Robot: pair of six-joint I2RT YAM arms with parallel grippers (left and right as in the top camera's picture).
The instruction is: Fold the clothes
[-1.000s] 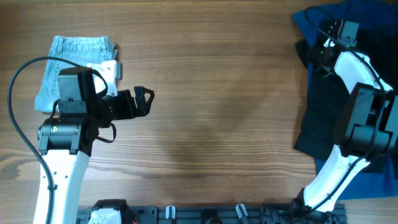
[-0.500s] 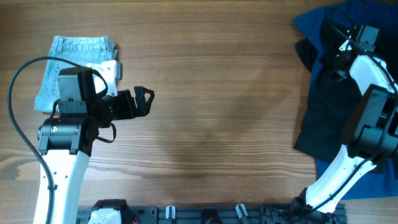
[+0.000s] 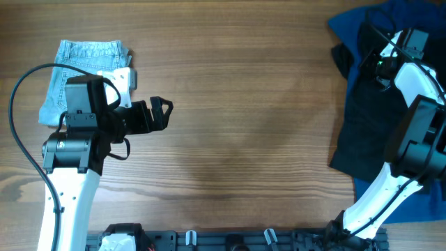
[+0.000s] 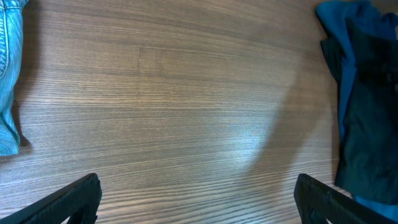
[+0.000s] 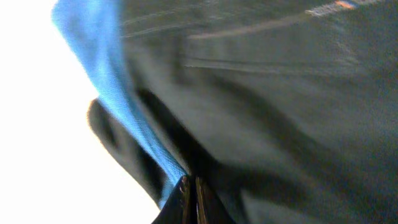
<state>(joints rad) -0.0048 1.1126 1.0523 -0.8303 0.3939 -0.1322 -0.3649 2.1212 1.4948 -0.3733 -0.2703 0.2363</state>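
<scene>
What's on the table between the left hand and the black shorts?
Only bare table lies between the left hand and the black shorts, as the overhead view shows.

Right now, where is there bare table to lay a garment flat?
Free: the middle of the brown wooden table, between the open left gripper and the large black fabric shorts. Crowded: right edge, those shorts over a royal-blue garment; far left, folded light-blue denim shorts.
</scene>
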